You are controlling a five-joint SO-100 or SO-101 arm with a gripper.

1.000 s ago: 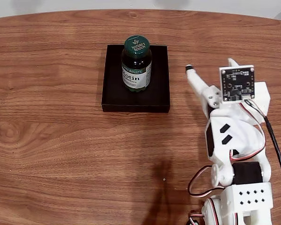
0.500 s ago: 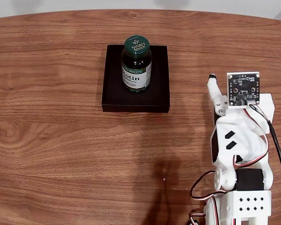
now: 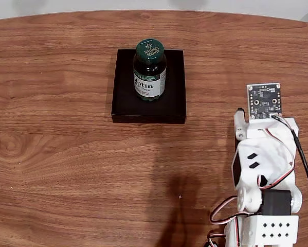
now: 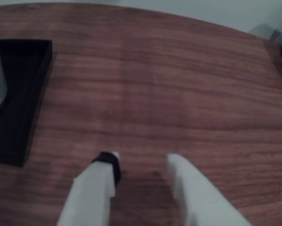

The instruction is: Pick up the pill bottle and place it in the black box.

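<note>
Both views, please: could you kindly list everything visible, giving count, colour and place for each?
bottle: one, amber with green cap, upright inside the box
box: one, black, on the table's far middle in the fixed view
table: one, brown wood grain, under everything
camera board: one, dark, on top of the arm
cables: several, black, red and white, along the arm
arm: one, white, lower right in the fixed view
pincer: one, white, open above bare table

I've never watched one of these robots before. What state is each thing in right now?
pill bottle: upright, capped, standing inside the box.
black box: open-topped, flat on the table, holding the bottle.
fingers: apart, empty, above bare wood to the right of the box.
</note>
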